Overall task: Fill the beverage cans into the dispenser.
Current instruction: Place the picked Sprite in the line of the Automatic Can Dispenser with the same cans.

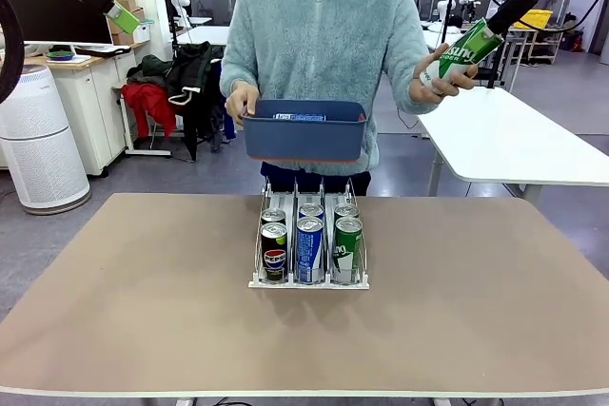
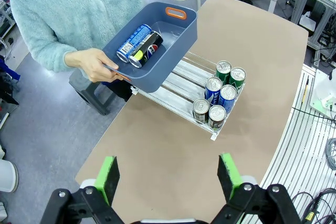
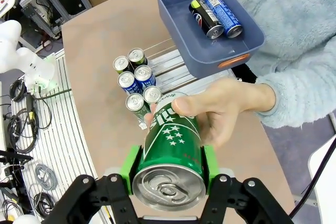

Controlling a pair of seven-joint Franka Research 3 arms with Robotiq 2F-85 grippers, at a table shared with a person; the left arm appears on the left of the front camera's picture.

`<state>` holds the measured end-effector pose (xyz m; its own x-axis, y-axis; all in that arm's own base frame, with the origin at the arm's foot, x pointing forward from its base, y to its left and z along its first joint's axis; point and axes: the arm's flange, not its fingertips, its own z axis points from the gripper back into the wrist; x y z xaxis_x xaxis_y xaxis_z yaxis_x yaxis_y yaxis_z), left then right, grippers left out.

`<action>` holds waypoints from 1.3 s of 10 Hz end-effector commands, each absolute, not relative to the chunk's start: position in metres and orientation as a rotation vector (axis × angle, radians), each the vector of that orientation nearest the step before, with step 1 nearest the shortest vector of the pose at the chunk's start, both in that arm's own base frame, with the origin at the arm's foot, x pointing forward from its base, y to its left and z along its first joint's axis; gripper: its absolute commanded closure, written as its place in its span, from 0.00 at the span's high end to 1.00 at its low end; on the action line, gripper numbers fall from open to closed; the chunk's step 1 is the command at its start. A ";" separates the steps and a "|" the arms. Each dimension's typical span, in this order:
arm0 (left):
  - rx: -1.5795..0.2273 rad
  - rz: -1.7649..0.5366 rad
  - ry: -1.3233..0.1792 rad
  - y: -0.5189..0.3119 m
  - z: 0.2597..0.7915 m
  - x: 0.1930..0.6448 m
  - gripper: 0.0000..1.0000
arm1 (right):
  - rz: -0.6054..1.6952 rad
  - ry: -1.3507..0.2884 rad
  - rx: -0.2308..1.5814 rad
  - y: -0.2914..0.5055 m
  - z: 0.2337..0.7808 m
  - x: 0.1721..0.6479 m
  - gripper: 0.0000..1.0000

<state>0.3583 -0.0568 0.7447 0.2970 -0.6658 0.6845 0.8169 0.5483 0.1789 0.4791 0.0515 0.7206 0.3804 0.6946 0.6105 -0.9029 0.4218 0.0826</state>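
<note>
The dispenser (image 1: 308, 283) stands mid-table with several beverage cans in its three lanes: black Pepsi (image 1: 274, 254), blue (image 1: 309, 249) and green (image 1: 347, 249) at the front. High at the right, my right gripper (image 1: 497, 26) is shut on a green can (image 1: 466, 49), and the person's hand (image 1: 436, 73) grips the same can. In the right wrist view that green can (image 3: 169, 153) sits between my green pads (image 3: 128, 167), with the hand (image 3: 226, 108) around its far end. My left gripper (image 2: 168, 177) hangs open and holds nothing, high above the table's left side (image 1: 122, 16).
The person at the far side holds a dark blue bin (image 1: 304, 135) above the dispenser's rear end. Two cans (image 2: 140, 43) lie inside it. Bare tabletop (image 1: 133, 292) surrounds the rack. White tables (image 1: 514, 140) stand behind at the right.
</note>
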 end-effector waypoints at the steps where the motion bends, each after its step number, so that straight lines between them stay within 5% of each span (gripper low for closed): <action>1: -0.221 -0.995 -0.801 -0.056 0.744 0.360 1.00 | 1.068 -0.534 0.432 0.052 0.721 0.478 0.00; 13: -0.221 -0.995 -0.801 -0.056 0.744 0.360 1.00 | 1.068 -0.534 0.432 0.052 0.721 0.478 0.00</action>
<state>0.3583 -0.0568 0.7447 0.2970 -0.6658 0.6845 0.8169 0.5483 0.1789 0.4795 0.0526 0.7194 0.3807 0.6960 0.6088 -0.9035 0.4202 0.0846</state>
